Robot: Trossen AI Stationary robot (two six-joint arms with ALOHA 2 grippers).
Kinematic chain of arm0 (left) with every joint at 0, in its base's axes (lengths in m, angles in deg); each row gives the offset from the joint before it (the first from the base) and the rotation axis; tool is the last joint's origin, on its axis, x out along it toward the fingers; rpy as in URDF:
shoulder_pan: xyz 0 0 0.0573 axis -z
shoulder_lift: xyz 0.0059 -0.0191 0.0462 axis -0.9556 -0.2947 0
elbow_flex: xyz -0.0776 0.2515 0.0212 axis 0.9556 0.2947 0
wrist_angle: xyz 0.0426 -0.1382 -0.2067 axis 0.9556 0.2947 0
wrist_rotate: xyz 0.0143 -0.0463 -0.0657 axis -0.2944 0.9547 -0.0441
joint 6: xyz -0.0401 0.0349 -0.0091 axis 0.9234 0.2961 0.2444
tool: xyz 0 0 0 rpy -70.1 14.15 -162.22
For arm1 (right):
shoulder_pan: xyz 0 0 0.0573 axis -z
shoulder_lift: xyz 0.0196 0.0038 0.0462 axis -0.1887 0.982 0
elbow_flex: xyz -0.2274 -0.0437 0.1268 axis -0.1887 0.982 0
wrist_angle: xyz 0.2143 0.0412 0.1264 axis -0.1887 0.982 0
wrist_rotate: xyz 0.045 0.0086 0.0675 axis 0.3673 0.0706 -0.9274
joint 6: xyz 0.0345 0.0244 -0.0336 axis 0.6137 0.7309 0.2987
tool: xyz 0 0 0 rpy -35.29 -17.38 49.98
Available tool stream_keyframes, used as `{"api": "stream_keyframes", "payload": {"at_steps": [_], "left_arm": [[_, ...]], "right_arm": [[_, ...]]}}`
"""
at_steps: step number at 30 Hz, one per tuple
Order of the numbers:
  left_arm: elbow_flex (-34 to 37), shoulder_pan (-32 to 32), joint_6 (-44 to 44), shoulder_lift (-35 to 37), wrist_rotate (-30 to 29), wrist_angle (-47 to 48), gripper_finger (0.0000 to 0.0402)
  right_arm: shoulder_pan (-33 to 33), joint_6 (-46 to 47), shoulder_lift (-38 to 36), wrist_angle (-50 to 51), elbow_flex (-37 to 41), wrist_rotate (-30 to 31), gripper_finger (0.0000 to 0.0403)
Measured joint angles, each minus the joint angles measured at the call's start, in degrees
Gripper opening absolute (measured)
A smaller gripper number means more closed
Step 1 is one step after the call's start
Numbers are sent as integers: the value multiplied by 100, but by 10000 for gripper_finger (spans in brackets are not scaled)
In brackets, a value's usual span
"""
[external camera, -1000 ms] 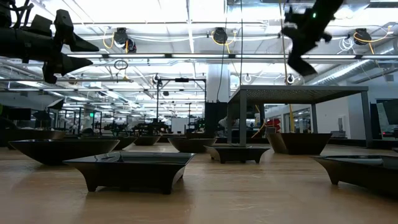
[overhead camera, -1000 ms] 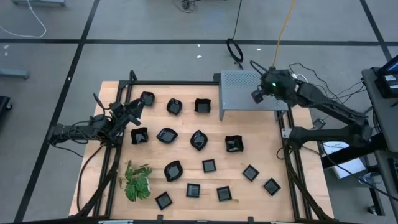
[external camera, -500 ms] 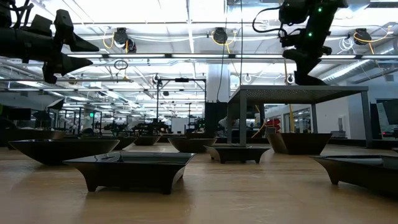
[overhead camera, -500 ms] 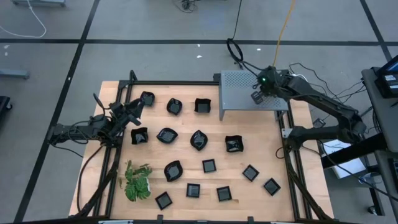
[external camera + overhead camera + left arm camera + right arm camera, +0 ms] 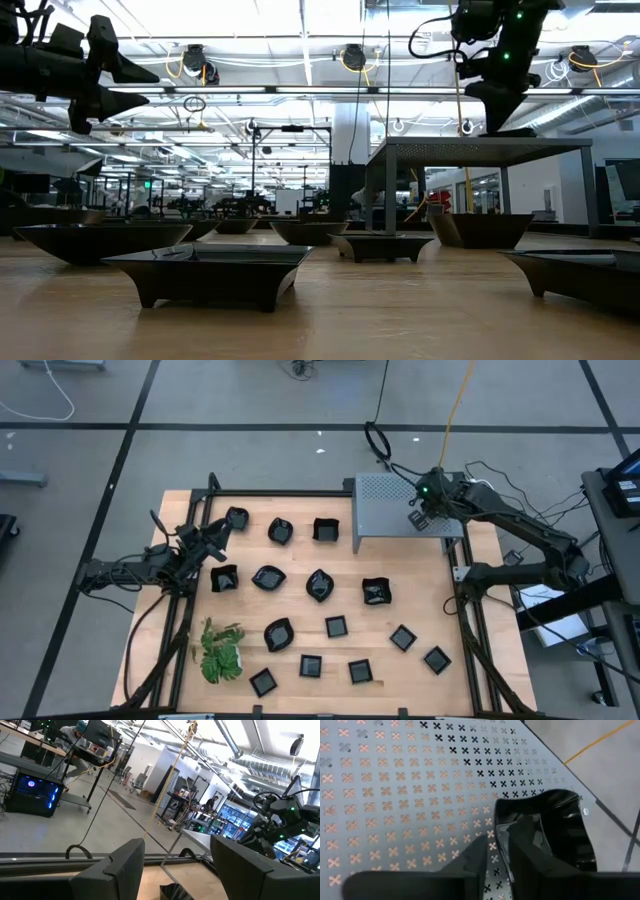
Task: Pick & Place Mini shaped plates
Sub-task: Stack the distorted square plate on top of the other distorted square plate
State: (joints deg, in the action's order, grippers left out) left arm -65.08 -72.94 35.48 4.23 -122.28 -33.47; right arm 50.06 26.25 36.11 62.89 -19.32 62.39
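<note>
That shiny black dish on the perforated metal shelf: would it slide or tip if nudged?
The black dish looks stiff and glossy, so it would probably slide on the perforated metal shelf. It sits near the shelf's corner, so a push might send it off. The right hand straddles its thin rim.

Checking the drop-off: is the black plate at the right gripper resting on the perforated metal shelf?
Yes. The right wrist view shows the plate on the shelf, its rim between the right gripper fingers.

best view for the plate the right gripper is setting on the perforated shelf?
Right wrist view: the black plate sits on the perforated shelf, its rim between the right gripper fingers. High view shows only a dark speck; low view only a sliver; left wrist view doesn't show it.
</note>
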Motion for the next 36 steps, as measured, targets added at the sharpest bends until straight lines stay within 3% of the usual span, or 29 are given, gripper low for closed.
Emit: {"api": "stream_keyframes", "payload": {"at_steps": [9, 17, 23, 28, 36], "left_arm": [[0, 0, 0, 1, 1, 1, 230], [0, 0, 0, 0, 0, 1, 230], [0, 0, 0, 2, 0, 2, 230], [0, 0, 0, 0, 0, 2, 230], [2, 0, 0, 0, 0, 0, 230]], "right_arm": [[-309, -83, -355, -44, -697, -67, 146], [-1265, 60, -423, -384, -1327, -1044, 139], [-2407, -87, -72, -416, -1328, -1078, 138], [-3195, -885, 262, -392, -1327, -1078, 137], [-3697, -1763, 529, -367, -1327, -1075, 137]]}}
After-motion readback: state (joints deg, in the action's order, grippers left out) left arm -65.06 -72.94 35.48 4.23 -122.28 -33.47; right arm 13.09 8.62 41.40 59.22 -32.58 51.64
